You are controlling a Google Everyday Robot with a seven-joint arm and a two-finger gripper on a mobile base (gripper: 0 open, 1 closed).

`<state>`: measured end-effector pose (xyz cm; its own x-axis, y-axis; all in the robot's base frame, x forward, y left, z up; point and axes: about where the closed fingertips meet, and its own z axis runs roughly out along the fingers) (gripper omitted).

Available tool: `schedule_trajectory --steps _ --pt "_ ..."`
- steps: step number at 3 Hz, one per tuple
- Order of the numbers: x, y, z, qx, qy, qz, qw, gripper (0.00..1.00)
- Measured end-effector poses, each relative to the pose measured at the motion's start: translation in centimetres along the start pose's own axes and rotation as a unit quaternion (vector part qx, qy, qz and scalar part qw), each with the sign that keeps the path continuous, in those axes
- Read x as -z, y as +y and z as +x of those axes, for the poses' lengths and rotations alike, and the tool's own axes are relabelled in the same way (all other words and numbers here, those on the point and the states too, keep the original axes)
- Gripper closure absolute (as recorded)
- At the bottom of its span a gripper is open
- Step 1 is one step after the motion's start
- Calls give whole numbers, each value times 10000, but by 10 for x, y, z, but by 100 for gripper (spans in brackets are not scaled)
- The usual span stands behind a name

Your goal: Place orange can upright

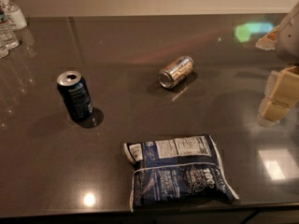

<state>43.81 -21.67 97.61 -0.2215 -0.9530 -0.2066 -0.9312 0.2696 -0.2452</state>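
Observation:
The orange can lies on its side near the middle of the dark countertop, its silver end facing the front left. Its body is shiny and coppery. My gripper shows at the right edge of the camera view as pale blocky fingers, well to the right of the can and not touching it. Part of the arm is above it at the top right.
A dark blue can with a silver top stands upright at the left. A blue snack bag lies flat near the front edge. Clear bottles stand at the far left corner.

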Motion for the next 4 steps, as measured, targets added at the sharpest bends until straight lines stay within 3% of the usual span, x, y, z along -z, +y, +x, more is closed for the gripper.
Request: schedule_trajectory --steps 1,3,4 --pt "0 0 0 4 -4 10 10000 0" --pt "-16 -22 -17 532 -111 -80 9985 0" --pt "-31 -40 -30 907 -232 -165 9955 0"
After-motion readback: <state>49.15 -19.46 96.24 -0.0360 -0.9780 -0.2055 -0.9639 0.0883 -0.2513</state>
